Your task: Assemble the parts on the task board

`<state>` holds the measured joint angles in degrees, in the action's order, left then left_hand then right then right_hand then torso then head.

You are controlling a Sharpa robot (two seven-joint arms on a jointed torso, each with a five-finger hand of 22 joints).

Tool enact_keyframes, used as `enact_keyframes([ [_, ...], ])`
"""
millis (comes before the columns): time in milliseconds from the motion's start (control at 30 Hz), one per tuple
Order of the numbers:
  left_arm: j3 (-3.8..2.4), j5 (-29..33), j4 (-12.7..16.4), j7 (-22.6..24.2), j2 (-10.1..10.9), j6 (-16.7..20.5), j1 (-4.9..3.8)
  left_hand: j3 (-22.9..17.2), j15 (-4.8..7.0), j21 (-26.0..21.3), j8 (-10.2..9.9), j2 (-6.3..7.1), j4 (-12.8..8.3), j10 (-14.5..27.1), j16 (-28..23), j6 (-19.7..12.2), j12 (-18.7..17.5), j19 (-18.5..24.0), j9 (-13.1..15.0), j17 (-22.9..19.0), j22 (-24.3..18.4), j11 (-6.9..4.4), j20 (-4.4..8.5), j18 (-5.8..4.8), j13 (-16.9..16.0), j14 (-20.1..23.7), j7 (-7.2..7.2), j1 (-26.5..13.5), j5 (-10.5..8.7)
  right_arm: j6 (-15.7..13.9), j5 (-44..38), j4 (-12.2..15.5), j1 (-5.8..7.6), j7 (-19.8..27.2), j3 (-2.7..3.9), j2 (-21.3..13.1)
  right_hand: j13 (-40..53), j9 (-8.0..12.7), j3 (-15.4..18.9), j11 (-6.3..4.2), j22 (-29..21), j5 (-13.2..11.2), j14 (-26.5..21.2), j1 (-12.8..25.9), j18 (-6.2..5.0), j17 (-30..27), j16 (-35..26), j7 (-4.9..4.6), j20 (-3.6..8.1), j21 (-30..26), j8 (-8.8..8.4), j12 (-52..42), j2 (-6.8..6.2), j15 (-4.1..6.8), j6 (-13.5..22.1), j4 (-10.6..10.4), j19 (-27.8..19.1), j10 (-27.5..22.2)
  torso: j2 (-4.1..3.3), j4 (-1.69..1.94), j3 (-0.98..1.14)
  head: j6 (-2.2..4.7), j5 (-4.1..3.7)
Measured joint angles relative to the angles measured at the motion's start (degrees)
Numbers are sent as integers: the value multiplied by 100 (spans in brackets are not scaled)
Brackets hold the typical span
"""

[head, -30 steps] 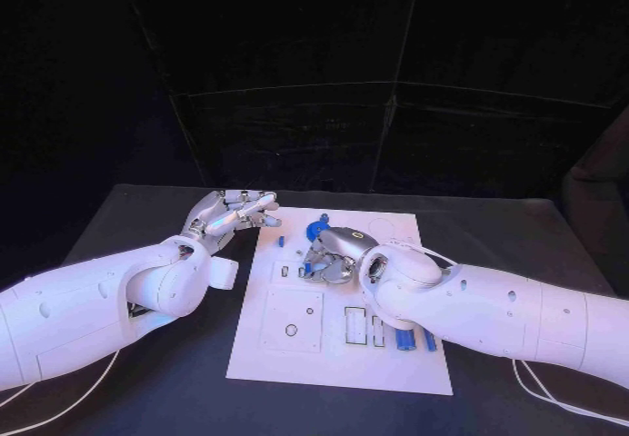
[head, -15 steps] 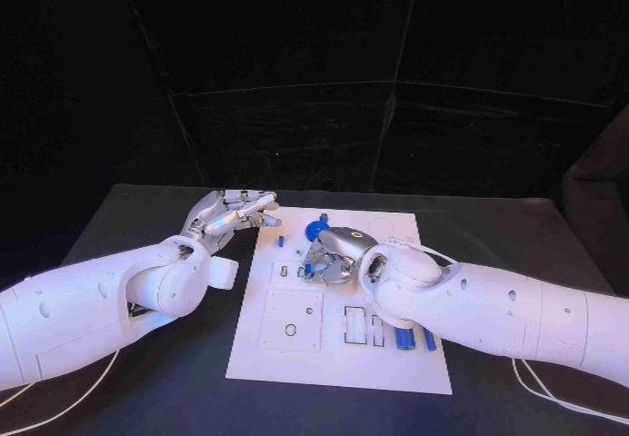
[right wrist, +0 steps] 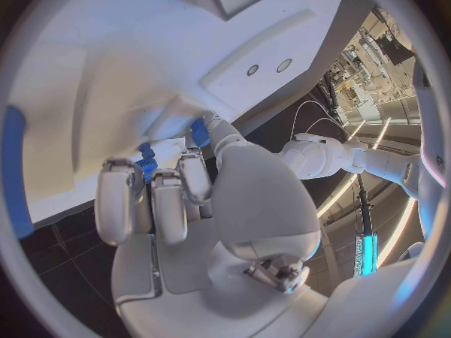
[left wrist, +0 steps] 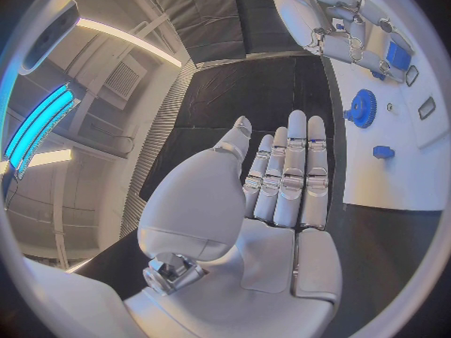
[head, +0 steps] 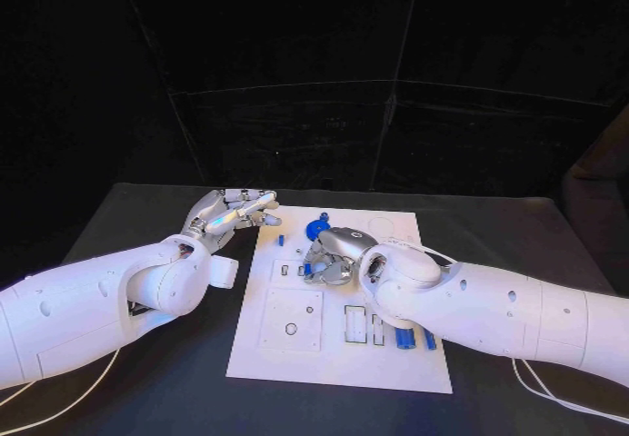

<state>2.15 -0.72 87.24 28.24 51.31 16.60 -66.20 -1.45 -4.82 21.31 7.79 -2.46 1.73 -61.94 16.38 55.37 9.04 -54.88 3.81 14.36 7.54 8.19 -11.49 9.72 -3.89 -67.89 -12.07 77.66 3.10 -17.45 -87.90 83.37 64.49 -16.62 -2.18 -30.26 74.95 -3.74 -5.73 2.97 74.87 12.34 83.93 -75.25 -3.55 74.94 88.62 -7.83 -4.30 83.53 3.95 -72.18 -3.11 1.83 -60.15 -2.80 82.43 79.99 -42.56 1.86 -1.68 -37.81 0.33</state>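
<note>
Little has moved since a second ago: both hands keep their places. Under the right hand's [head: 334,254] curled fingers sits a small blue plastic part [right wrist: 146,168] on the white rectangular task board [head: 394,363]; whether the fingers grip it cannot be told. Just beyond them stands a blue toothed gear [left wrist: 361,109]. Beside the board, the left hand [head: 231,215] hovers empty, fingers straight.

White task board [head: 334,363] flat mid-table, long side running away from robot. Blue gear [head: 319,227] near far end; blue bars [head: 406,340] lying at right edge.
</note>
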Motion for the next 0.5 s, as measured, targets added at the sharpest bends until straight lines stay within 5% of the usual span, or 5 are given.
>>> enact_keyframes([
  [200, 0, 1, -1, -1, 2, -4, 0, 0, 0, 0, 0, 0, 0, 0, 0, 0, 0, 0, 0, 0, 0, 0, 0, 0, 0, 0, 0, 0, 0, -37, -21, 1, -8, -29, -6, 13, -282, 6, 109, 31, -79, 199, 1, 209, -1, -1, -67, -46, -42, -57, 1, 464, -209, -41, 258, -139, -42, -272, 0, 0, 1, -1, 4],
  [500, 0, 2, -4, -2, 1, -12, 0, 16, 0, 0, 0, -21, -16, -20, 0, 21, 0, 0, 0, 16, -6, 20, 0, 0, 0, 0, 21, 21, 0, -159, -35, 10, -31, -89, -17, 12, -353, 0, 287, 51, -92, 199, 19, 324, 0, -1, -94, -69, -66, -57, -1, 503, -325, -63, 377, -317, -58, -292, 0, -7, 5, 1, -5],
])
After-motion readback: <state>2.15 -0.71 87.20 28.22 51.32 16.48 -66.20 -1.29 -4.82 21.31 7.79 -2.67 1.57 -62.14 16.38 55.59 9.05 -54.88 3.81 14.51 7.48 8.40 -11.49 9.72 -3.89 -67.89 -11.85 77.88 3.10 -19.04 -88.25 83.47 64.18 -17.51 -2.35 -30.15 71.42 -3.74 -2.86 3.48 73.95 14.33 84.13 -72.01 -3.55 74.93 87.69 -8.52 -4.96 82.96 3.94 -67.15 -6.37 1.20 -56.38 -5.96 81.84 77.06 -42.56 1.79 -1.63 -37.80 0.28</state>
